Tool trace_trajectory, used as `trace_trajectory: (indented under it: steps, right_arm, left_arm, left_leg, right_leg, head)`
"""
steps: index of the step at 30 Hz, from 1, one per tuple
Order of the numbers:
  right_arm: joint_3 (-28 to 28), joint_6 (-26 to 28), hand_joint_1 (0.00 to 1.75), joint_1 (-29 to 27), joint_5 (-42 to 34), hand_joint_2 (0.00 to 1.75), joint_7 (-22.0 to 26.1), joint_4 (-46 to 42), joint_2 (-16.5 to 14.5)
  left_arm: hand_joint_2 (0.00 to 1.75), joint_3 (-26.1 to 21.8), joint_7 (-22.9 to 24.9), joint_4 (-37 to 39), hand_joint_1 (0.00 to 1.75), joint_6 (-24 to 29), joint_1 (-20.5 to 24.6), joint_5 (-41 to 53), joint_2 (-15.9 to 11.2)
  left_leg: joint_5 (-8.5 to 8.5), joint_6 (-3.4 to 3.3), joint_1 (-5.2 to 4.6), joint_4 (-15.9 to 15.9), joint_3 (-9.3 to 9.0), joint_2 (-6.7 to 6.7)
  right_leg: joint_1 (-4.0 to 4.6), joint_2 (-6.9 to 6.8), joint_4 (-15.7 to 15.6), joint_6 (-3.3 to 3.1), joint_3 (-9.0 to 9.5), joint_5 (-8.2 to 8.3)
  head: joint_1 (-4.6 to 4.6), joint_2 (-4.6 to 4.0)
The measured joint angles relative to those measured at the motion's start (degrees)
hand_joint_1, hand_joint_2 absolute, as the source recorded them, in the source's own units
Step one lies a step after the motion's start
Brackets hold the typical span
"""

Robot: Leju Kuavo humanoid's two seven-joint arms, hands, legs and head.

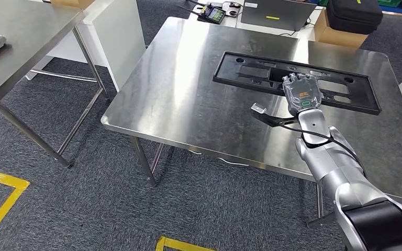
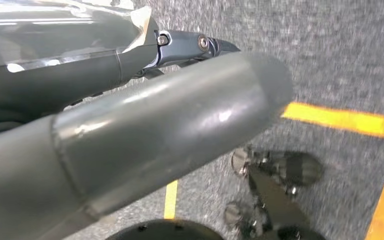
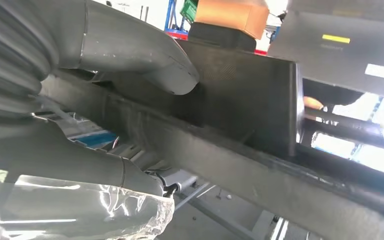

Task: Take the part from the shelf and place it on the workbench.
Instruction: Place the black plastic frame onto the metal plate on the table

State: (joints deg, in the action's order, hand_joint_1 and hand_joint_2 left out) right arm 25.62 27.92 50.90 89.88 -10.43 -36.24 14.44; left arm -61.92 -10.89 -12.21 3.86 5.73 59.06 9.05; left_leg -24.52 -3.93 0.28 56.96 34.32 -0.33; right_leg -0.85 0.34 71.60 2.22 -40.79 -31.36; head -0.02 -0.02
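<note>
Table (image 1: 188, 99): brushed stainless steel, square, reflective. Part (image 1: 251, 70): long black plastic frame with rectangular cut-outs, held above the table near the far right corner. Right hand (image 1: 302, 93): fingers curled over the part's near edge, gripping it. Left hand (image 2: 130, 135): smooth grey thumb visible; open and empty.

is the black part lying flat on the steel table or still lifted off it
Still lifted off the table, as far as the head view shows: the black part is held above its surface, with the right hand gripping its near edge.

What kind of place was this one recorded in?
Probably a workshop or factory test area: stainless steel workbench with a long black plastic part, grey carpet floor marked with yellow tape, and a laptop beyond.
</note>
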Motion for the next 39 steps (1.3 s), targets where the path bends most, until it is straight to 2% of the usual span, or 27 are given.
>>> trace_trajectory:
  steps: [1,2,3,4,5,6,7,9,11,15,18,26,30,34,39]
  right_arm:
    - [0.01,0.01,1.75,-0.44,0.00,1.75,-0.17,0.03,0.10]
    - [0.01,-0.01,1.75,-0.93,0.00,1.75,-0.43,0.03,0.19]
    - [0.01,-0.03,1.75,-1.37,0.00,1.75,-0.73,-0.01,0.29]
    - [0.01,-0.07,1.75,-1.74,0.00,1.75,-1.06,-0.10,0.39]
    - [0.01,-0.09,1.75,-2.02,0.00,1.75,-1.40,-0.21,0.51]
    - [0.00,-0.11,1.75,-2.23,0.00,1.75,-1.66,-0.35,0.64]
    - [0.00,-0.10,1.75,-2.48,0.00,1.75,-1.87,-0.49,0.78]
    - [-0.03,-0.04,1.75,-3.14,0.00,1.75,-2.11,-0.72,1.05]
    - [-0.19,0.07,1.75,-3.82,0.00,1.75,-2.21,-0.80,1.24]
    - [-1.09,0.76,1.75,-5.17,0.00,1.75,-2.34,-0.62,1.46]
    - [-1.66,1.85,1.75,-6.02,0.00,1.75,-2.89,0.18,1.46]
    - [-2.68,5.25,1.75,-6.93,-0.45,1.75,-4.45,4.86,1.27]
    - [-3.56,5.90,1.75,-7.49,-0.08,1.75,-4.28,7.22,0.63]
    - [-3.90,6.52,0.00,-7.92,0.00,0.00,-4.74,9.50,-0.43]
    - [-3.88,6.94,0.00,-8.06,0.01,0.00,-5.57,11.60,-1.89]
  left_arm:
    - [0.00,0.00,0.02,0.01,0.00,-0.05,-0.03,0.08,0.00]
    - [0.00,0.00,0.04,0.01,0.00,-0.13,-0.06,0.20,0.00]
    - [0.00,0.01,0.06,0.02,0.00,-0.20,-0.06,0.32,0.01]
    - [0.00,0.01,0.07,0.02,0.00,-0.29,-0.05,0.48,0.01]
    - [0.00,0.02,0.04,0.01,0.00,-0.37,-0.04,0.68,0.02]
    - [0.00,0.03,-0.03,0.01,0.00,-0.45,-0.03,0.85,0.02]
    - [0.00,0.03,-0.14,0.00,0.00,-0.51,-0.02,1.00,0.01]
    - [0.00,0.04,-0.45,-0.01,0.00,-0.57,-0.02,1.31,-0.02]
    - [0.00,0.05,-0.74,-0.01,0.00,-0.66,-0.03,1.62,-0.04]
    - [0.00,0.10,-1.21,0.01,0.00,-0.80,0.00,2.16,-0.02]
    - [0.00,0.14,-1.55,0.01,0.00,-0.83,0.01,2.28,-0.02]
    - [0.00,0.18,-3.71,0.02,0.00,-1.28,-0.01,2.32,0.02]
    - [0.00,0.17,-4.01,0.02,0.00,-0.81,-0.01,2.39,0.08]
    - [1.75,0.17,-4.48,0.02,0.00,-0.86,-0.01,2.53,0.09]
    - [1.75,0.18,-3.84,0.02,0.00,-0.46,-0.01,2.98,0.09]
  left_leg:
    - [-0.26,-0.10,-0.07,0.02,-0.30,-0.06]
    - [-0.55,-0.09,-0.13,0.05,-0.67,-0.13]
    - [-0.88,0.00,-0.16,0.11,-1.09,-0.19]
    - [-1.26,0.15,-0.17,0.19,-1.51,-0.23]
    - [-1.71,0.40,-0.32,0.37,-1.83,-0.26]
    - [-2.09,0.66,-0.45,0.51,-2.01,-0.28]
    - [-2.46,0.81,-0.62,0.69,-2.06,-0.29]
    - [-2.84,0.44,-0.73,0.81,-2.09,-0.25]
    - [-2.93,-0.05,-0.66,0.67,-2.23,-0.14]
    - [-2.95,-0.03,-0.65,0.22,-2.48,-0.04]
    - [-2.95,0.04,-0.64,0.11,-2.54,0.02]
    - [-2.86,0.96,-0.63,0.06,-2.52,0.05]
    - [-2.84,1.03,-0.77,0.07,-2.53,0.05]
    - [-2.82,1.01,-0.92,0.08,-2.53,0.05]
    - [-2.82,1.00,-1.04,0.08,-2.56,0.07]
  right_leg:
    - [0.04,0.00,2.08,0.21,-1.66,-0.07]
    - [0.07,-0.01,1.61,0.64,-2.05,0.97]
    - [0.05,-0.04,-1.23,1.14,-1.22,2.87]
    - [0.00,-0.14,-5.60,1.61,0.42,5.20]
    - [0.08,-0.24,-9.78,1.76,2.29,7.17]
    - [0.14,-0.30,-12.80,1.57,3.68,8.41]
    - [0.12,-0.35,-14.41,1.21,4.49,9.01]
    - [0.13,-0.22,-14.81,0.57,4.75,9.04]
    - [0.22,-0.06,-14.82,0.41,4.74,8.96]
    - [0.32,0.11,-14.82,0.08,4.74,8.75]
    - [0.38,0.13,-14.81,-0.04,4.73,8.68]
    - [0.44,0.13,-14.77,-0.30,4.78,8.75]
    - [0.44,0.12,-14.77,-0.30,4.88,8.76]
    - [0.43,0.12,-14.77,-0.29,4.94,8.76]
    - [0.33,0.12,-14.77,-0.29,4.96,8.76]
  head:
    - [-0.02,-0.01]
    - [-0.01,0.00]
    - [-0.01,0.01]
    - [0.01,0.01]
    - [0.01,0.01]
    - [0.00,0.01]
    - [-0.03,0.01]
    - [-0.07,0.02]
    - [-0.06,0.02]
    - [-0.07,0.01]
    - [-0.07,0.00]
    - [-0.03,0.01]
    - [-0.03,0.00]
    - [-0.02,-0.01]
    - [-0.04,0.00]
